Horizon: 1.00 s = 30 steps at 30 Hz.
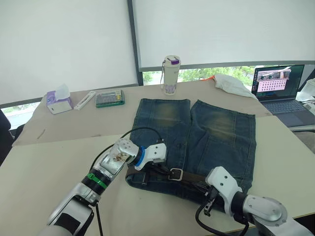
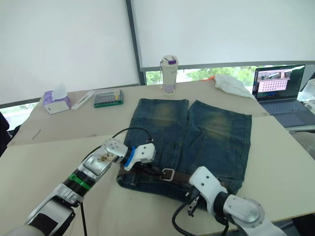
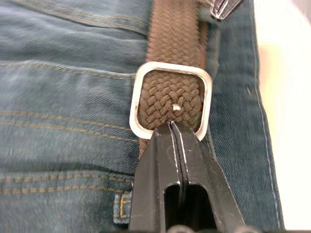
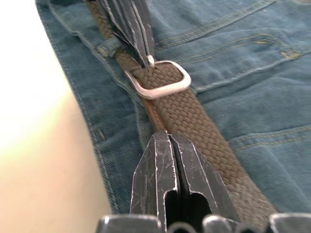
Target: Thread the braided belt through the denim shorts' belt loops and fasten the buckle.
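The denim shorts (image 1: 216, 130) lie flat on the table with the waistband nearest me. The braided belt (image 4: 194, 121) runs along that waistband, under a belt loop (image 4: 109, 48) and through the silver buckle (image 3: 170, 99); a prong tip pokes up through the braid. My left gripper (image 3: 174, 127) is shut, its tips pressed against the buckle's near bar. My right gripper (image 4: 167, 136) is shut too. Its tips rest at the strap's edge, where a reddish-brown leather strip (image 4: 154, 115) peeks out. I cannot tell if either gripper pinches anything.
Behind the shorts stands a white bottle (image 1: 171, 74). A tissue box (image 1: 59, 102), a white stick-like item (image 1: 84, 100) and a green case with a clear lid lie at the far left. An open laptop (image 1: 283, 91) and a white cloth (image 1: 231, 83) are at the far right.
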Available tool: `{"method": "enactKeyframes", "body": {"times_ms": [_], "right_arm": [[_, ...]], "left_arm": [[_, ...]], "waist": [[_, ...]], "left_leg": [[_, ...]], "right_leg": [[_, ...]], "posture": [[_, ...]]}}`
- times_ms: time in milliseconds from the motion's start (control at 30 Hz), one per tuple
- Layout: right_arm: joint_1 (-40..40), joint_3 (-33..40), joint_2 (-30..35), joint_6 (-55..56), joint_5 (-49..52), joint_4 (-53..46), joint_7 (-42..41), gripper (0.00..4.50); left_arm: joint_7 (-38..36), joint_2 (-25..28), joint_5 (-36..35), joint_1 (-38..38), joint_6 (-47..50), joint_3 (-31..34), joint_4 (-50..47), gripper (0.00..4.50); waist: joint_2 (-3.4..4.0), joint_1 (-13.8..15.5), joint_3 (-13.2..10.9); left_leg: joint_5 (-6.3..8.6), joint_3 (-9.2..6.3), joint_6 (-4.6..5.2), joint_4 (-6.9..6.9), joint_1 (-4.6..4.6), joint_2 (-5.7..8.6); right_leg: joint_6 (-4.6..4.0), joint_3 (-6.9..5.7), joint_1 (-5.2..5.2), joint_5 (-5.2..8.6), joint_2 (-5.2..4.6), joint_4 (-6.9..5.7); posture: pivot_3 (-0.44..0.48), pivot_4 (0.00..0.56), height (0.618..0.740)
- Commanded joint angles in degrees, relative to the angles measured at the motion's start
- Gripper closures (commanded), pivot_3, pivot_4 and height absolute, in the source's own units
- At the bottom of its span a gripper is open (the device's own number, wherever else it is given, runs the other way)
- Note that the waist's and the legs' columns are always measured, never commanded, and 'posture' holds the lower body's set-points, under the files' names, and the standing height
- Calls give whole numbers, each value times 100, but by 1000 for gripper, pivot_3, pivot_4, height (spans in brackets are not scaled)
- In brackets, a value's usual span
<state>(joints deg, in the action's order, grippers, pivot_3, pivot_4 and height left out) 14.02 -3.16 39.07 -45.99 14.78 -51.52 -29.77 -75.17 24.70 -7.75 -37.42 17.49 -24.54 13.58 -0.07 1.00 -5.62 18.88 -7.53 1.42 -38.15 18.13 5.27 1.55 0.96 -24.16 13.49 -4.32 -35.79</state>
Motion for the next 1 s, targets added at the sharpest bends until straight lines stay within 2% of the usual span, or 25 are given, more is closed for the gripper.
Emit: {"method": "enactKeyframes", "body": {"times_ms": [33,167,300,467,767,867,1000], "right_arm": [[40,97,7,208,15,-243,-1,4451],[42,100,-43,254,13,-240,35,4451],[6,85,-66,269,24,-220,49,4451],[35,113,-37,234,17,-259,55,4451],[141,167,3,173,13,-338,79,4451],[184,210,13,197,15,-340,70,4451],[278,485,-186,227,138,-333,161,4451]], "left_arm": [[72,-33,-511,4,289,548,-358,4500],[173,-215,-961,61,596,861,-761,4500],[137,-344,-1057,139,666,731,-976,4500],[176,-359,-577,306,175,307,-486,4500],[344,-103,240,645,-719,-2,855,4500],[408,-126,176,733,-784,95,960,4500],[455,-295,-599,975,-669,774,429,4500]], "waist": [[4,-1,3],[9,7,5],[9,-4,6],[8,0,5],[1,15,16],[-11,4,33],[-6,-25,37]], "left_leg": [[0,0,0,-1,1,0],[0,0,0,-3,1,0],[0,0,0,-4,0,0],[0,0,0,-3,-1,0],[1,1,0,-2,-8,0],[1,1,1,-2,-15,-1],[2,3,1,1,-19,-4]], "right_leg": [[0,1,0,0,-1,0],[0,1,1,0,-2,0],[0,3,2,0,-3,1],[0,4,3,0,-3,1],[0,4,8,0,-4,4],[0,4,13,0,-6,3],[0,10,13,0,-6,1]], "posture": [[0,150,740],[0,150,740],[0,150,740],[0,150,740],[0,150,740],[0,150,740],[0,150,740]]}}
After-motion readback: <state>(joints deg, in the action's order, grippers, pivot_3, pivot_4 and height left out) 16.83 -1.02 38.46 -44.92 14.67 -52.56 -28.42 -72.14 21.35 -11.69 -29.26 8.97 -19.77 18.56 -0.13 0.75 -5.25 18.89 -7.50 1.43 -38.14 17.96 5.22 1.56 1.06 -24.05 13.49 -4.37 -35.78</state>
